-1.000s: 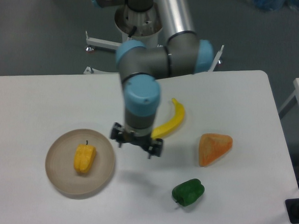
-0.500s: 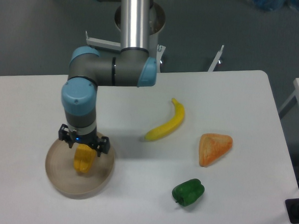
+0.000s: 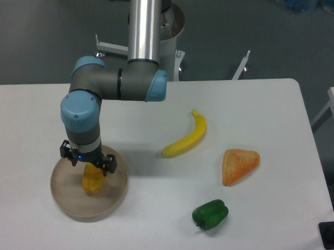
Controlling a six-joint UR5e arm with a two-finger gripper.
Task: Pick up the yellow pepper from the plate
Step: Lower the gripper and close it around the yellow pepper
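The yellow pepper (image 3: 92,181) lies on the round beige plate (image 3: 63,195) at the front left of the table. My gripper (image 3: 89,165) hangs straight over the pepper and hides its upper end and stem. I cannot tell how close the gripper's black body is to the pepper. The fingers are in view on either side of the gripper body; the jaws stand wide open, but I cannot tell whether they touch the pepper.
A yellow banana (image 3: 187,138) lies at the table's middle. An orange wedge (image 3: 239,165) lies to its right. A green pepper (image 3: 210,214) lies near the front edge. The arm's elbow (image 3: 119,84) reaches over the table's left half.
The arm swung left from the table's middle to above the plate. In the last half second the gripper moved a little further left and down over the pepper.
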